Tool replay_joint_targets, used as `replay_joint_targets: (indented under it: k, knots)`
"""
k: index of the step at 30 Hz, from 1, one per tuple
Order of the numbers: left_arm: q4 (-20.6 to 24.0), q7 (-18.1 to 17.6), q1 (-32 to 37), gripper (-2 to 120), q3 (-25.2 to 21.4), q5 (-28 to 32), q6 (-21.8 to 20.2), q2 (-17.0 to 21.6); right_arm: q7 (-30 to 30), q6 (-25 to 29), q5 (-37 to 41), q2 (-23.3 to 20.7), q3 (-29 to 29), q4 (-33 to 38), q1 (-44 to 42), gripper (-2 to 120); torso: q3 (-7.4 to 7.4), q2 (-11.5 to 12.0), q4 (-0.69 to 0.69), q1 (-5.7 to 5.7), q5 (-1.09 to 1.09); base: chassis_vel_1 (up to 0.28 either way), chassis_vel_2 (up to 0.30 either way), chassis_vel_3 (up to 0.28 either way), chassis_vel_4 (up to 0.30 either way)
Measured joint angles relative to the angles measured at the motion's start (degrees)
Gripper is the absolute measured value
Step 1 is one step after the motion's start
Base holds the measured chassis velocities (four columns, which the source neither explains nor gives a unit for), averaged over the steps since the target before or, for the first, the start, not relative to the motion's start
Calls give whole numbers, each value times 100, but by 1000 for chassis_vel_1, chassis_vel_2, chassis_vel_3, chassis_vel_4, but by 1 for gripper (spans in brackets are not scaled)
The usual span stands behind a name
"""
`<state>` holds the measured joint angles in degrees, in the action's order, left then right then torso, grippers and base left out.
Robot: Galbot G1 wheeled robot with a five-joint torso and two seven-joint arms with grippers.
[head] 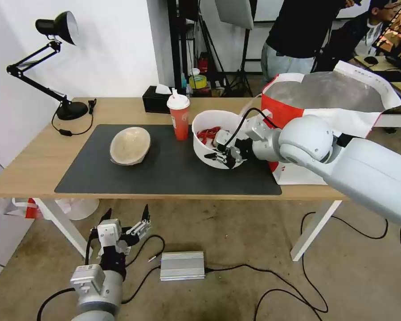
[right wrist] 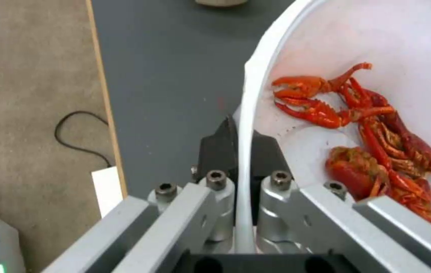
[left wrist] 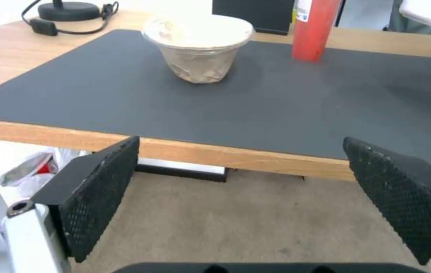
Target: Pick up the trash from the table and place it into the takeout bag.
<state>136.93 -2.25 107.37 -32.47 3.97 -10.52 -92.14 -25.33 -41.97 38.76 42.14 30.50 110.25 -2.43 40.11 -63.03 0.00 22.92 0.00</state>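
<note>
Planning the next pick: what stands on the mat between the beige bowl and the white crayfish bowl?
The red paper cup, toward the mat's back edge, seen in the head view.

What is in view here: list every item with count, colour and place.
white bowl: 1, white with red shells, right on mat, rim pinched by right claw.
cup: 1, red, white lid, back of mat, left of white bowl.
pulp bowl: 1, beige, left on mat.
mat: 1, dark grey, on table.
table: 1, light wood.
bag: 1, white-red, foil-lined, open, table's right end.
tissue box: 1, black, behind cup.
lamp: 1, black, back left.
metal box: 1, silver, on floor.
right claw: shut on white bowl's rim.
left claw: open, low before table edge.
</note>
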Motion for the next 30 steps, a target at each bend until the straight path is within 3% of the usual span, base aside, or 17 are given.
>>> replay_joint_targets:
  k: [30]
  knots:
    - [38,-8,16,99,5,-13,18,0,43,2,289,17,47,117,450,0,0,0,0,0,0,0,0,0,0]
